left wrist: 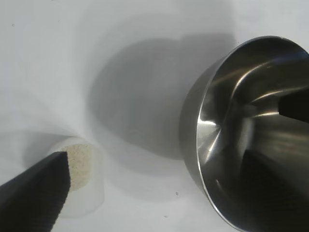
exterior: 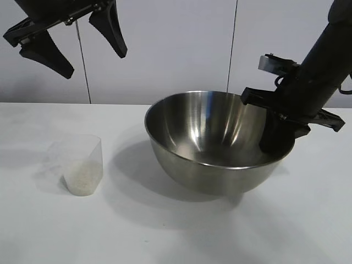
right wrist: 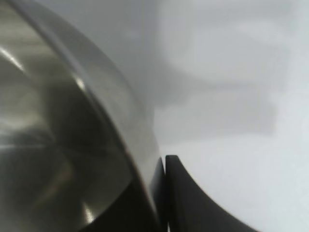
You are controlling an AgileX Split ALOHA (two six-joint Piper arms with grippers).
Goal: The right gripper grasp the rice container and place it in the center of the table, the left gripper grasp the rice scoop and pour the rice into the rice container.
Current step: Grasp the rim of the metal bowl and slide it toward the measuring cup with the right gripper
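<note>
now rice (exterior: 82, 177) in rice scoop (exterior: 77, 163), rice container (exterior: 217, 140) bare

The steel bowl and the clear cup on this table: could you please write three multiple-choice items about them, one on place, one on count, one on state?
1. In the exterior view, where does the rice scoop stand relative to the rice container?
A. inside it
B. at its left, apart
C. behind it

2. How many vessels stand on the table?
A. one
B. two
C. four

3. What is the right gripper doing?
A. hanging open above the scoop
B. lying on the table
C. clamped on the container's rim

Answers: 1 B, bare tabletop lies between them. 2 B, only scoop and container. 3 C, its jaws pinch the rim wall.
</note>
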